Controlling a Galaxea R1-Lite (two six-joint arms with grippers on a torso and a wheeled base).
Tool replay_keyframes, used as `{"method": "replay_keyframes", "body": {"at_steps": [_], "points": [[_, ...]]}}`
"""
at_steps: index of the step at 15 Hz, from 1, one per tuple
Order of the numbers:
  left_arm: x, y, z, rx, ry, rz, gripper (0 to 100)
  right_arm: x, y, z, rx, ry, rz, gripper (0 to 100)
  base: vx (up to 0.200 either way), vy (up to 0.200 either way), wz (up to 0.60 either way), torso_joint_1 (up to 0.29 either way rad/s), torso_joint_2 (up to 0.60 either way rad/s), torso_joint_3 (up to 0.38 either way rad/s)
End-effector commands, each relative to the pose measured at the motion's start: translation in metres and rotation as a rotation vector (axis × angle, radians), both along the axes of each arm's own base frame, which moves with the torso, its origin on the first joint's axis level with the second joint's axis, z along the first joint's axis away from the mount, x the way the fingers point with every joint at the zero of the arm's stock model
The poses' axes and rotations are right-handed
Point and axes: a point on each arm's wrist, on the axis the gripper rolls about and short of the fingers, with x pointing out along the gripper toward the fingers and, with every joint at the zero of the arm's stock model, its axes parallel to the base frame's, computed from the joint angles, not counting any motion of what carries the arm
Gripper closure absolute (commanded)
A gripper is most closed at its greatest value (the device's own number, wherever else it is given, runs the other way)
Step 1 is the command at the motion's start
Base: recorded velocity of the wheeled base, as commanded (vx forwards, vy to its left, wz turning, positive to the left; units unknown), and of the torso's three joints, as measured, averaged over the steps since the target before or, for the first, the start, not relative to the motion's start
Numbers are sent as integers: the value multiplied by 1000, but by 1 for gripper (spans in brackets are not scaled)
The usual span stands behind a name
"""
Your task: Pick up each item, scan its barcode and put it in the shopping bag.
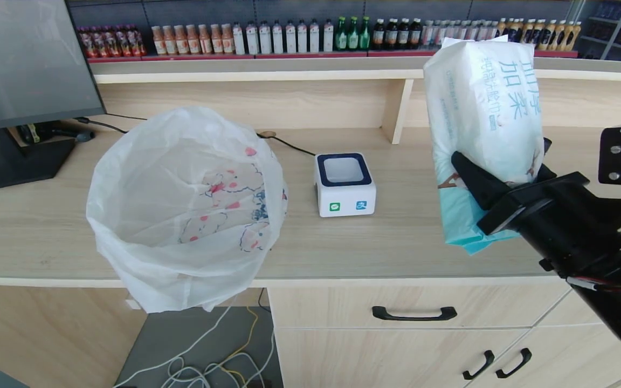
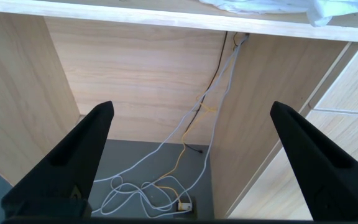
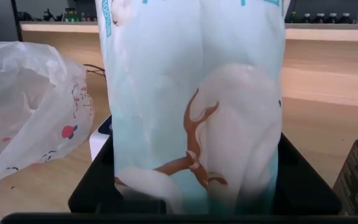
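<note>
Head view: right pincer clamped on upright tissue pack's lower half.

White pack upright, open bag, scanner between

The shopping bag is thin, translucent white plastic film, crinkled and slightly glossy.
The tissue pack has a soft plastic wrap, smooth with a faint sheen.
Scanner — hard white plastic casing, glossy dark window.
Counter — pale wood-grain surface, smooth, matt.
Drawer handle: matt black.
</note>
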Motion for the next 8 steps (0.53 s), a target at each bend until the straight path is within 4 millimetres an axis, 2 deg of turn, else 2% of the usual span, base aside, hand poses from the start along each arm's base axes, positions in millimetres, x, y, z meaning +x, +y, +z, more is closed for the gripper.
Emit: {"method": "replay_keyframes", "body": {"at_steps": [1, 5, 8], "points": [[0, 0, 0, -1, 0, 0, 0, 2, 2, 5, 11, -16, 3, 100, 0, 0, 0, 0, 0, 0], [0, 0, 0, -6, 0, 0, 0, 10, 8, 0, 3, -2, 13, 100, 0, 0, 0, 0, 0, 0], [0, 0, 0, -6, 0, 0, 0, 18, 13, 5, 16, -19, 16, 100, 0, 200, 0, 1, -4, 1]]}}
